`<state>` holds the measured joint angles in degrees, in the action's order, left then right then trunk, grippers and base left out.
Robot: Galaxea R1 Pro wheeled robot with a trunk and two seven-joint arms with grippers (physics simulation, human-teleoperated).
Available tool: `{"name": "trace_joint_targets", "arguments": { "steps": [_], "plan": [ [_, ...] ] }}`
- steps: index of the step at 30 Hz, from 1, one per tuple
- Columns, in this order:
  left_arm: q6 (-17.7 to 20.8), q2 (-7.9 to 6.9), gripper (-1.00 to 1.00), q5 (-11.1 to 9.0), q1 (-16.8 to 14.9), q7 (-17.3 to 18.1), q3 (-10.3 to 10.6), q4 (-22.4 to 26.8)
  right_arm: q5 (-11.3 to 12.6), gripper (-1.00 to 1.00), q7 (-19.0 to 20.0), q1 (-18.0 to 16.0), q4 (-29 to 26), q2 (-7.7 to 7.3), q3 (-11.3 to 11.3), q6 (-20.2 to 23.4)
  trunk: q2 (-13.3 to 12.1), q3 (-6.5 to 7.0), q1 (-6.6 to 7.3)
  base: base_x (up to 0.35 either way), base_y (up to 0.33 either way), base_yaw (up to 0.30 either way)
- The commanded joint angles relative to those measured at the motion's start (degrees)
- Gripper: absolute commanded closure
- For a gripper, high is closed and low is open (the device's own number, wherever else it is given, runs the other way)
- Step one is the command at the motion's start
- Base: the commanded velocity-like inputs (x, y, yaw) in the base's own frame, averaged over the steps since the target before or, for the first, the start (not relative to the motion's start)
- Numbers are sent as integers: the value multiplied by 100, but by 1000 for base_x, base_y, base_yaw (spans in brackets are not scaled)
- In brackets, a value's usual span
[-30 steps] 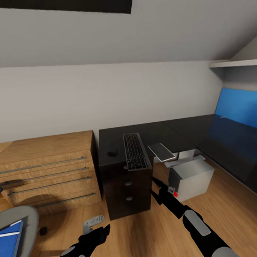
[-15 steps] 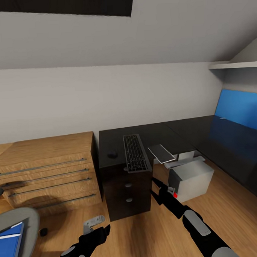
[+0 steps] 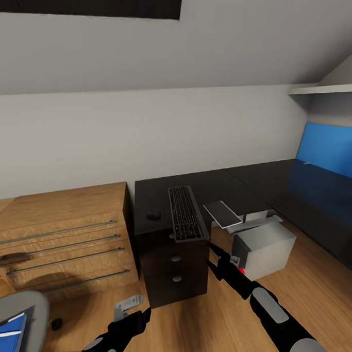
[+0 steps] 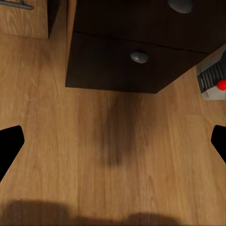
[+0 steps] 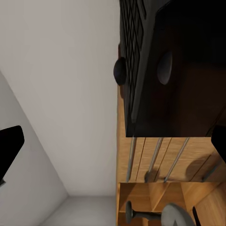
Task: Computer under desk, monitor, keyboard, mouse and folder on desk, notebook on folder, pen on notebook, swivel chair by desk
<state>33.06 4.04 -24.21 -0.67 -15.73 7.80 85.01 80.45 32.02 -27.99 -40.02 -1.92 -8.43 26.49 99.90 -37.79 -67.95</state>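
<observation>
The desk (image 3: pixel 217 181) is sitting straight ahead of both sets of jaws, keyboard (image 3: pixel 186 212) hanging a bit over its front edge above the right gripper (image 3: pixel 215 257), mouse (image 3: pixel 153 215) just beside it. Swivel chair (image 3: pixel 28 307) is sitting off past the left gripper (image 3: pixel 142 316), folder (image 3: pixel 10 332) on its seat. Both grippers are hanging spread apart and empty, I think, going by the wrist views. Main worry: the right arm clipping that overhanging keyboard and knocking it off.
</observation>
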Motion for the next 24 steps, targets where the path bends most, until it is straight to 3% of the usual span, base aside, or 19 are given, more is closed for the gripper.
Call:
{"name": "trace_joint_targets", "arguments": {
  "steps": [1,24],
  "plan": [
    [12,0,-100,-60,-3,-53,8,7,50,-100,6,-4,3,-3,-25,16,3,-6,0,189,0,0],
    [19,-4,-100,-52,-3,-53,2,7,50,-100,-2,-4,27,30,-54,7,3,-6,0,111,21,0]
  ]
}}
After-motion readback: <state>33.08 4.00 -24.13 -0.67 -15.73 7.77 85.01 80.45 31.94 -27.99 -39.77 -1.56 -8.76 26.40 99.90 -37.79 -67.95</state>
